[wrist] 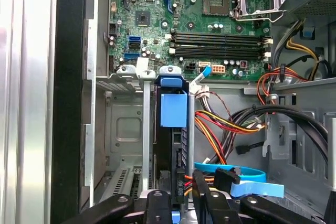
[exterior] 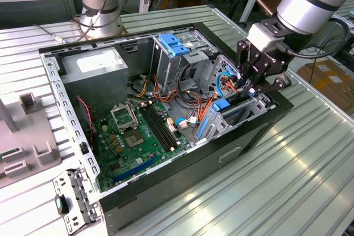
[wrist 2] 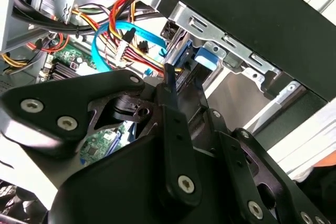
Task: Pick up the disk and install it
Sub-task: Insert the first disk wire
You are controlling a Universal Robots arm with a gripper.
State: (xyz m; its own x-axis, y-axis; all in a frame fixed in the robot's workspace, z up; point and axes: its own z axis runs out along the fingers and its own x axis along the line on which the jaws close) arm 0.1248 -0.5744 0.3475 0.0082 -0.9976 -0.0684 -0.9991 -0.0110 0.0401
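The disk point(wrist: 173, 109) stands on edge in the metal drive bay point(wrist: 126, 129) at the front corner of the open computer case point(exterior: 249, 136). It is a dark drive with a blue carrier tab at its end. That blue tab point(exterior: 221, 105) also shows in the exterior view, below my gripper point(exterior: 250, 89). In the first wrist view, my gripper point(wrist: 180, 200) has a black finger on each side of the drive's near edge and is closing on it. In the second wrist view, the fingers point(wrist 2: 169, 80) reach toward the blue carrier point(wrist 2: 202, 56) under the case's black rim.
Orange, red and blue cables point(exterior: 207, 103) crowd the bay's inner side. The motherboard point(exterior: 133, 136) lies on the case floor, a grey power-supply box point(exterior: 94, 70) sits in the far corner, and a light-blue bracket point(exterior: 174, 44) tops the upper cage. A second arm's base point(exterior: 99, 9) stands behind the case.
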